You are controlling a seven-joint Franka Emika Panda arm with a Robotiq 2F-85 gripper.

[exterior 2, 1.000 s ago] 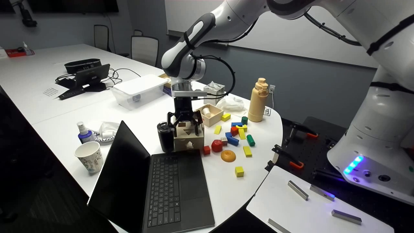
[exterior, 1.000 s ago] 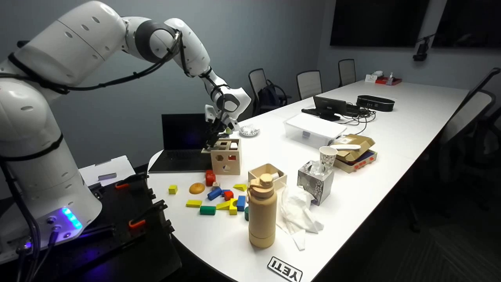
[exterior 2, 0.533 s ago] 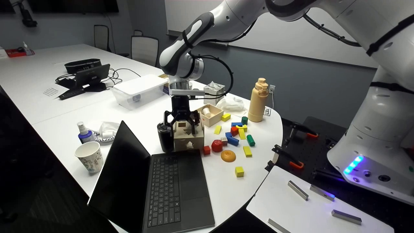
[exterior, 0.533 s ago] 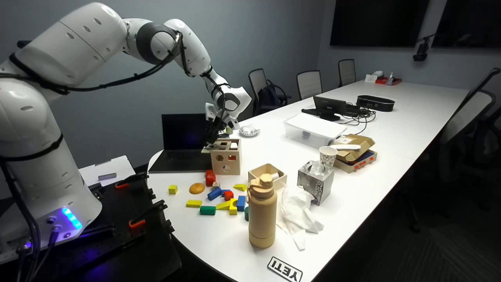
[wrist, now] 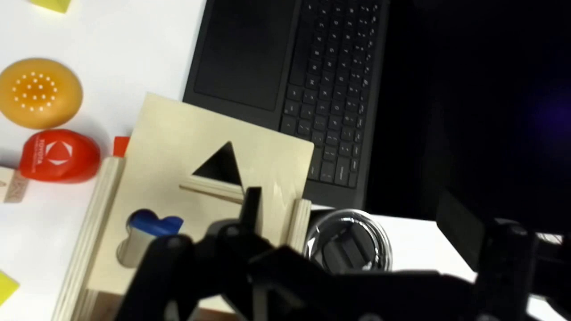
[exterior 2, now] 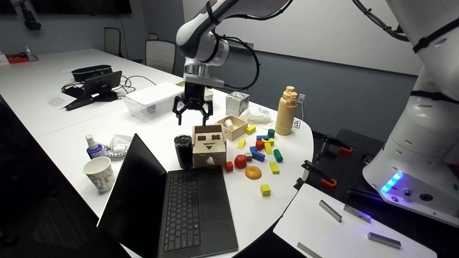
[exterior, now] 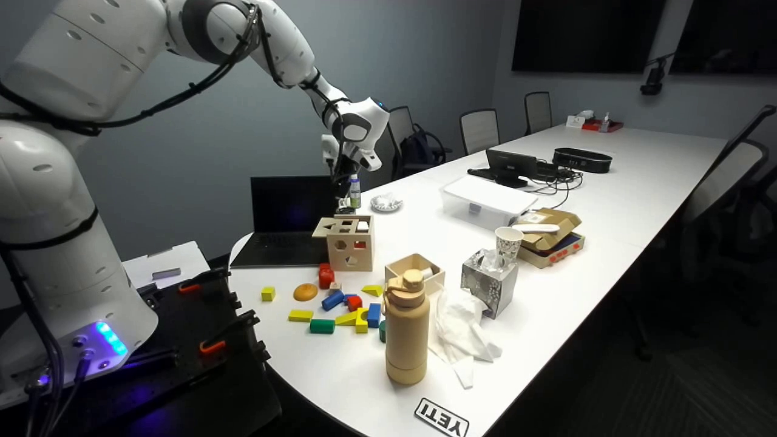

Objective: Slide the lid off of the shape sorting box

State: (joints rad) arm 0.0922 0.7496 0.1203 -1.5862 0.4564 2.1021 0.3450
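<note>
The shape sorting box (exterior: 350, 254) is a light-wood cube on the table, also in an exterior view (exterior 2: 209, 160). Its lid (exterior: 323, 227) is a flat light-wood panel in the top grooves. The lid sticks out past the box's side over the laptop's edge, and part of the box top is open behind it. In the wrist view the lid (wrist: 267, 156) shows a triangular hole and a clover-shaped hole with blue below it. My gripper (exterior 2: 192, 123) is open and empty, raised above and behind the box, apart from the lid. Its fingers are hard to see in the remaining exterior view.
An open laptop (exterior 2: 215, 200) lies against the box. A black tumbler (exterior 2: 184, 152) stands close beside the box. Several coloured blocks, an orange dome (exterior 2: 253, 172), an open wooden tray (exterior 2: 238, 132) and a tan bottle (exterior 2: 285, 114) stand on the robot's side.
My gripper has risen and drawn back from over the lid, which its fingers were at earlier. The lid and box look unmoved.
</note>
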